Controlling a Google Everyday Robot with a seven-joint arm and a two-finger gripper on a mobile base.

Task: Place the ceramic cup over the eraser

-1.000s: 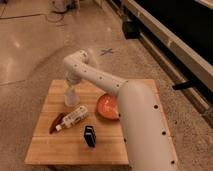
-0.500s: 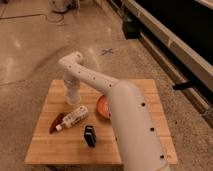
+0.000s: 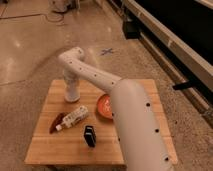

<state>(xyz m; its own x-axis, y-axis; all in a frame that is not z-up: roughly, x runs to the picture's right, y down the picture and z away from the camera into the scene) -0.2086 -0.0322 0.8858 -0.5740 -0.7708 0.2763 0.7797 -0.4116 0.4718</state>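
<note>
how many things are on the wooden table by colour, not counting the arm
white: 2, the cup and the bottle
orange: 1, the bowl
black: 1, the eraser
dark red: 1, the object beside the bottle
total: 5
the gripper is closed on the cup at the back left of the table

Gripper (image 3: 71, 85) closed on upright ceramic cup (image 3: 71, 95). Bottle (image 3: 73, 118) just camera-side of it, eraser (image 3: 89, 135) nearer still, orange bowl (image 3: 103, 106) to its right.

High view down arm (image 3: 102, 81) toward end effector (image 3: 72, 92)
</note>
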